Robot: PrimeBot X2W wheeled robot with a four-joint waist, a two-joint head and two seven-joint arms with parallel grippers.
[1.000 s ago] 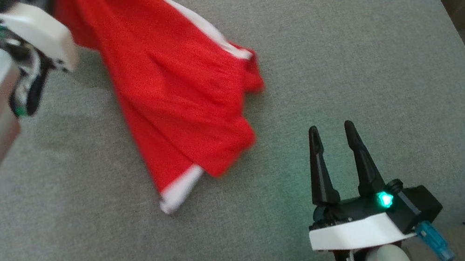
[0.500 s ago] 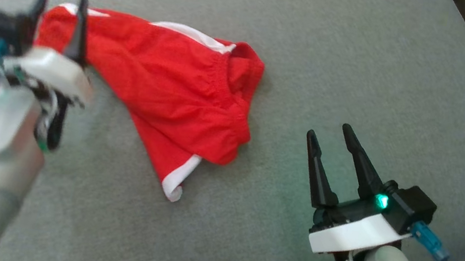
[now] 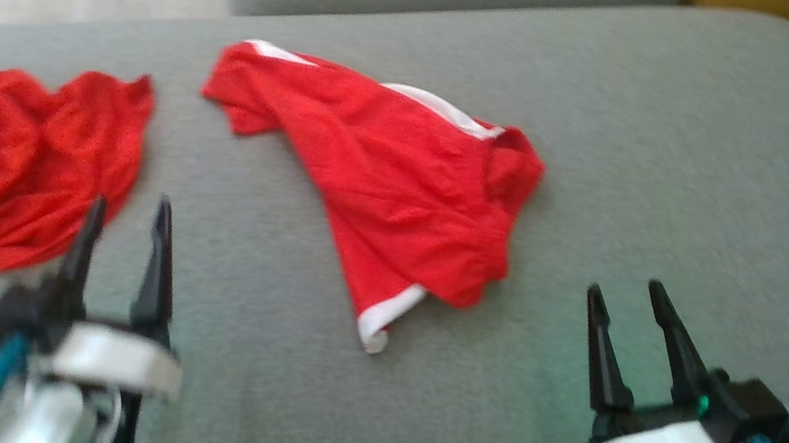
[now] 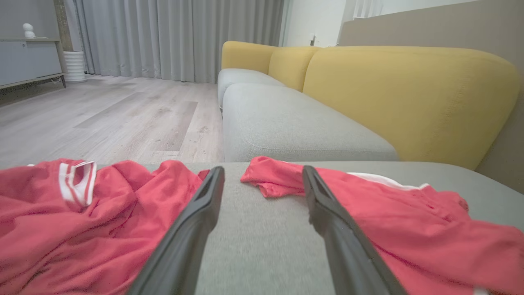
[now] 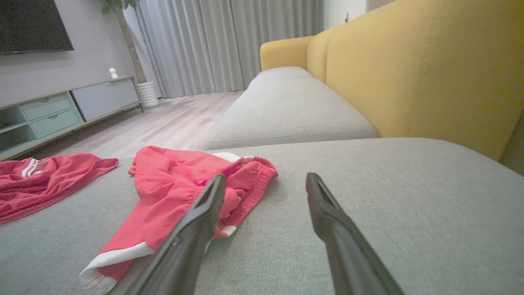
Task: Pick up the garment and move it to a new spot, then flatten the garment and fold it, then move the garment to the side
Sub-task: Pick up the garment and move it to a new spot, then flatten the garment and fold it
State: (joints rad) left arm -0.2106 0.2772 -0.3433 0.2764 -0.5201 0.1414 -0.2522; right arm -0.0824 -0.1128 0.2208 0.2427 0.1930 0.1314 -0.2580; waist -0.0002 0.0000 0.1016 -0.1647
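Head view: L gripper [image 3: 130, 201] fingers spread wide, holding nothing; R gripper [image 3: 624, 286] same. Red garment [image 3: 402, 175] lies crumpled on grey cushion [image 3: 689, 183], ahead and btwn both grippers, touching neither.

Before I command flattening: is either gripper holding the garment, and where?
Nothing is held. Left gripper and right gripper stand open, empty; the garment lies loose on the cushion.

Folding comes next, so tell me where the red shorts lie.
Head view: the red shorts lie mid-cushion on the grey sofa, right of the crumpled red shirt, beyond the left pincer and right pincer.
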